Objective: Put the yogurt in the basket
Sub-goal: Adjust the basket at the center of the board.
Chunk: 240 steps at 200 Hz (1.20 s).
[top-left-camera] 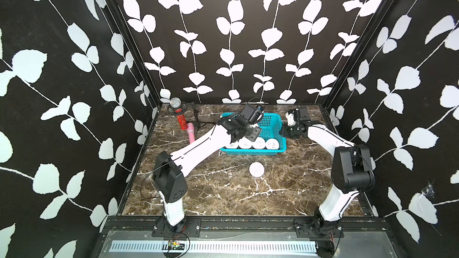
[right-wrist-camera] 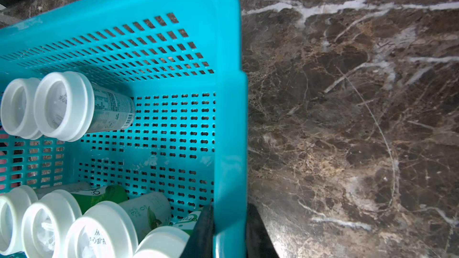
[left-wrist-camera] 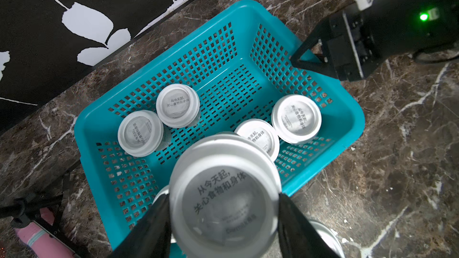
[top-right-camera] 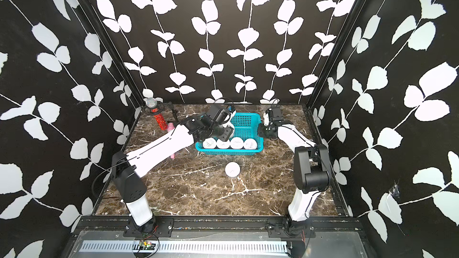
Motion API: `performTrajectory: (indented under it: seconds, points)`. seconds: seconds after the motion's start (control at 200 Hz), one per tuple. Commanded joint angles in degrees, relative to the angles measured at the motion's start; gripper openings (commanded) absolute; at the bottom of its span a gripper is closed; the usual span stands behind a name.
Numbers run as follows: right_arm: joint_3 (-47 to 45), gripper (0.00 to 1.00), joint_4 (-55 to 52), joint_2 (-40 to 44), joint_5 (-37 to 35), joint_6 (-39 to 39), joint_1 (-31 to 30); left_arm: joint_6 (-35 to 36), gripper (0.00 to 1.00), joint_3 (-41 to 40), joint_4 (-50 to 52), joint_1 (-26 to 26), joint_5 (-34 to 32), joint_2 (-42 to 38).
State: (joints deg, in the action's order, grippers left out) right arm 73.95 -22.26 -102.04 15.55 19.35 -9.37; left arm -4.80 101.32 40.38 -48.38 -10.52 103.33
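The left tool (left-wrist-camera: 222, 219), partly open, clamps an upright yogurt cup (left-wrist-camera: 224, 189) by its sides, lid up, above the near left part of the turquoise basket (left-wrist-camera: 223, 13). The right tool (right-wrist-camera: 229, 232), closed, pinches the basket's right wall. Six cups (left-wrist-camera: 177, 105) stand inside, and bare floor lies toward the middle, beyond the held cup. A loose cup (top-left-camera: 256, 169) stands on the desk (top-left-camera: 223, 194).

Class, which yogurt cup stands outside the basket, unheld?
The lone cup on the marble table, in front of the basket; the others are inside it or in the left claw.
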Motion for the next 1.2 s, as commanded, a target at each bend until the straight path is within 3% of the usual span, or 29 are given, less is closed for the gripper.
performTrajectory:
  seconds: [0.0,0.575,1.195]
  points:
    - [-2.5,0.20,-0.6,1.8,0.4,0.1,-0.1,1.2,0.60,3.8,-0.2,1.1,1.7,1.5]
    - [-2.9,0.20,0.3,1.7,1.7,1.1,-1.2,2.0,0.61,22.8,-1.3,3.5,1.3,19.9]
    - [-2.8,0.20,0.1,1.7,1.8,1.3,-2.3,1.1,0.61,25.5,-3.5,4.3,0.9,27.7]
